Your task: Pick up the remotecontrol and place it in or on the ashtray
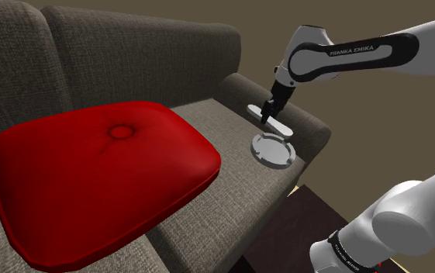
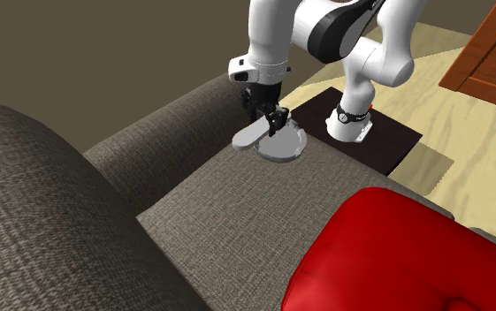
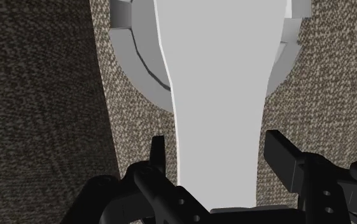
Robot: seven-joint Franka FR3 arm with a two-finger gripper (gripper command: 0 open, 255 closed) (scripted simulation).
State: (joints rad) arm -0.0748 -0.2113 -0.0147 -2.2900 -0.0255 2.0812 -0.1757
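Observation:
A plain light-grey, flat, elongated remote control (image 1: 277,124) is just above the sofa's seat, beside the armrest, and my black gripper (image 1: 269,114) is open around it. A round grey ashtray (image 1: 272,151) with a notched rim lies on the seat just beside and below it. From the second exterior view the remote control (image 2: 253,134) reaches over the ashtray (image 2: 286,148) under the gripper (image 2: 274,122). In the wrist view the fingers (image 3: 158,154) stand open on either side of the remote control (image 3: 218,89), and its far end covers part of the ashtray (image 3: 135,57).
The sofa (image 1: 231,147) is dark grey-brown fabric with a large red cushion (image 1: 99,174) on its seat. A dark mat (image 2: 365,132) under my stand lies on the pale wood floor beside the armrest. A brown wooden piece of furniture (image 2: 489,49) stands farther off.

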